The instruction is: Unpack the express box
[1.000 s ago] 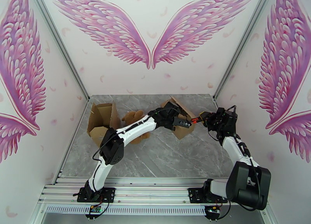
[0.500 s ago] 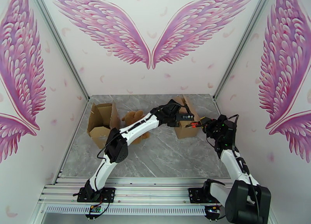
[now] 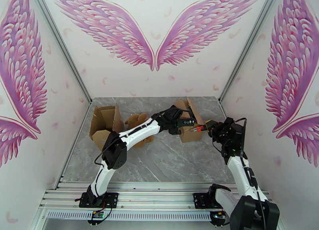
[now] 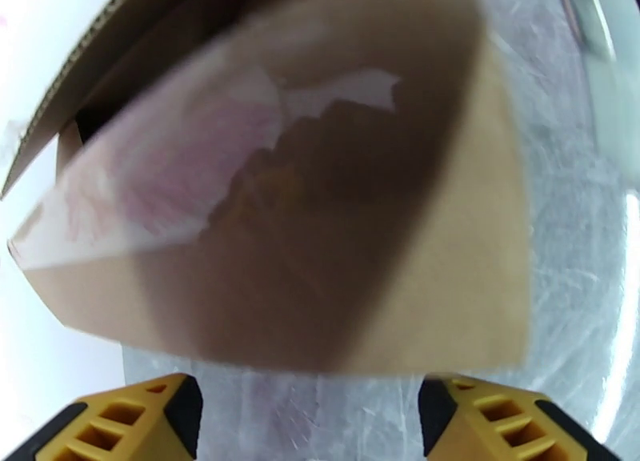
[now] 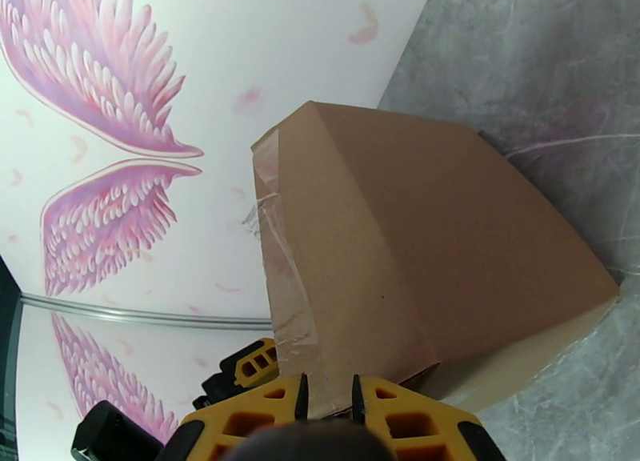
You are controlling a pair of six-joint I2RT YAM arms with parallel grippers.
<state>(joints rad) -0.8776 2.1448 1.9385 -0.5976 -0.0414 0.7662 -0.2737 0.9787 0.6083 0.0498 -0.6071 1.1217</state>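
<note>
Where the marble table (image 3: 167, 163) runs toward its far right corner, the express box (image 3: 190, 135) stands with a flap raised at its top. Reaching across from the left, the left gripper (image 4: 308, 406) faces one cardboard side, its yellow fingers spread wide with nothing between them. Torn clear tape (image 4: 160, 190) clings to that side, and I cannot tell whether the fingers touch the cardboard. On the box's right, the right gripper (image 5: 328, 397) has its fingers drawn close, holding a red-and-black tool pointed at the box. Near the table's far left corner sits an opened carton (image 3: 103, 125). A brown teddy bear (image 3: 135, 122) lies just beside it, partly behind the left arm.
</note>
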